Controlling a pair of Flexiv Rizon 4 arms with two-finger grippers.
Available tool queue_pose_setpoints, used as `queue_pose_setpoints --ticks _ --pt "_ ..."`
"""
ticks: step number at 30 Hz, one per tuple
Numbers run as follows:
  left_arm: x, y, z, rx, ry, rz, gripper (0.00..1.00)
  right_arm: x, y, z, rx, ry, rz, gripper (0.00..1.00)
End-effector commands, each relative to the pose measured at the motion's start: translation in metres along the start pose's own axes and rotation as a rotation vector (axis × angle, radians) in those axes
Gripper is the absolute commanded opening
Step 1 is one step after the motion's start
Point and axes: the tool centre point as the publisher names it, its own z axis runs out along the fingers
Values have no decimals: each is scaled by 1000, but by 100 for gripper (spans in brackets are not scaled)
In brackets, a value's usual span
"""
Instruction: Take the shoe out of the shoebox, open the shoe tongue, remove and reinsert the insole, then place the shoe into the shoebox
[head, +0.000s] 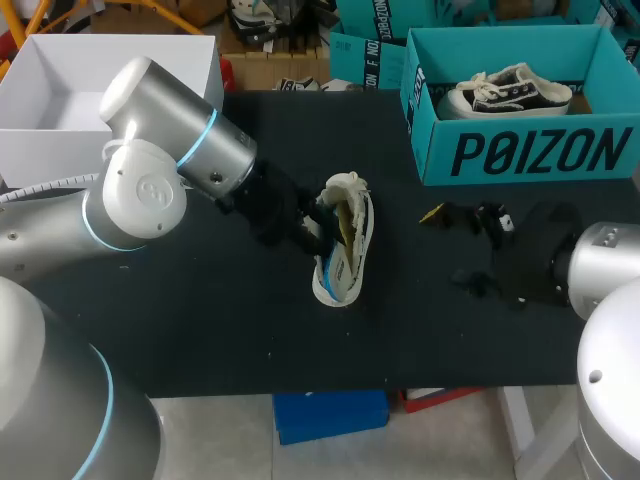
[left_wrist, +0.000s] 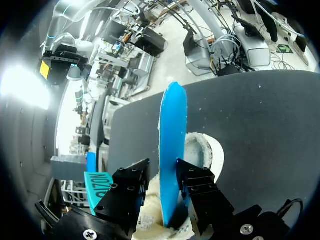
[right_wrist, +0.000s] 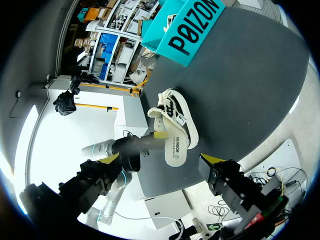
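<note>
At the middle of the counter (head: 200, 320) lay the white low-top shoe (head: 345, 245), its thin blue foam insole (left_wrist: 172, 130) edge-on at my left hand (left_wrist: 164, 189), hold impossible to tell. At 3 o'clock my right hand (head: 455, 247) gaped wide. That insole was probably light and floppy, best pinched near its heel end.

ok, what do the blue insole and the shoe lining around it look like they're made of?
The insole is probably foam. It has a smooth, matte blue face, is thin, and holds its shape standing on edge. The shoe lining is likely fleece or terry fabric, cream with a nubbly, pebbled surface. The exact fibre can't be told from here.
</note>
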Motion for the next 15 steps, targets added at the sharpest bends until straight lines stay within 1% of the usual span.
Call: queue_pose_setpoints --ticks 1,4,6,8,9,15 --pt "10 -14 -2 8 2 0 31 -8 0 -5 131 30 38 100" --pt "17 -19 1 19 7 -9 29 -8 0 -5 131 30 38 100" --pt "20 -21 2 24 10 -12 23 -8 0 -5 131 30 38 100" --pt "22 -22 2 26 11 -15 2 -8 0 -5 131 30 38 100" --pt "22 -22 2 27 11 -16 0 -8 0 -5 131 30 38 100" --pt "22 -22 2 22 -2 -17 0 -8 0 -5 131 30 38 100"
